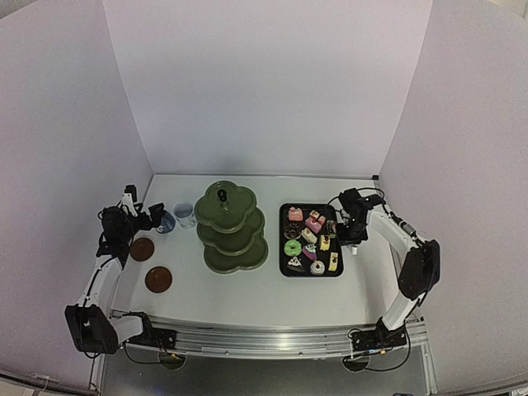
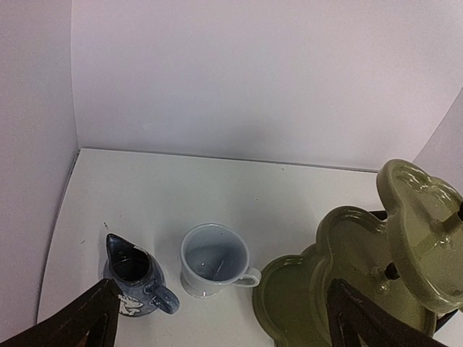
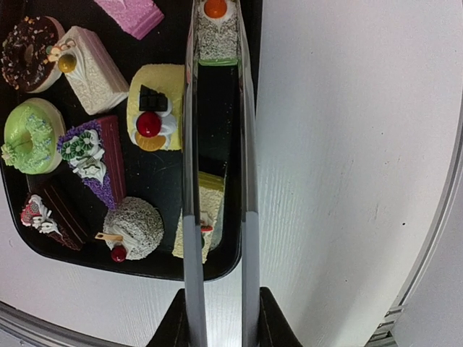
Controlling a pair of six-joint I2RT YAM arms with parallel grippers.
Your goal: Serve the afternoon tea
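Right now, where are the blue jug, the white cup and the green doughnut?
blue jug (image 2: 142,295): left wrist view, on its body.
white cup (image 2: 214,254): left wrist view, inside its bowl.
green doughnut (image 3: 40,123): right wrist view, on its icing.

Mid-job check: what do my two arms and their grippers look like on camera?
The left arm and right arm have white links, bulky black joints and thin black cables. The left gripper and right gripper are black, with tapered fingers.

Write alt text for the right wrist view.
Metal tongs, held in the right pincer, pinch a small orange-topped pastry at the edge of a black tray. The tray holds more cakes, including a green doughnut and a cherry-topped yellow slice, on a white table.
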